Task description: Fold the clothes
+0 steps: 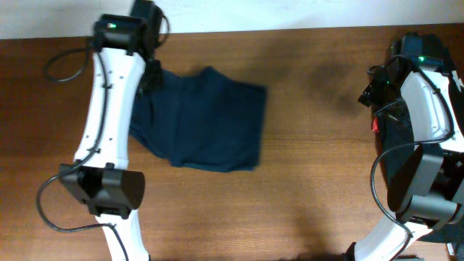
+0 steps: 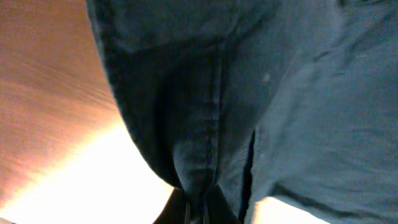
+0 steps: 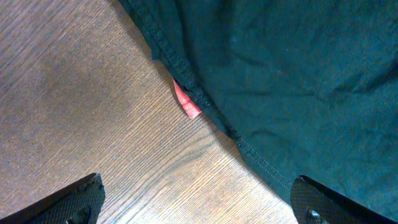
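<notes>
The navy-blue shorts-like cloth (image 1: 210,123) is partly lifted off the wooden table by my left gripper, left of centre. My left gripper (image 1: 149,78) is at its upper left corner, shut on a bunched fold with a seam. In the left wrist view the cloth (image 2: 261,93) hangs away from the shut fingertips (image 2: 200,210). A blacker garment (image 1: 397,138) with a red tag (image 1: 375,125) lies at the right edge under my right arm. In the right wrist view my right gripper (image 3: 199,202) is open and empty over bare wood, beside that garment's hem (image 3: 298,81) and red tag (image 3: 186,103).
The wooden table (image 1: 319,181) runs between the two garments. The left arm's body (image 1: 109,130) covers the left edge of the navy cloth. The right arm (image 1: 428,109) covers much of the dark garment. A pale wall strip runs along the table's back edge.
</notes>
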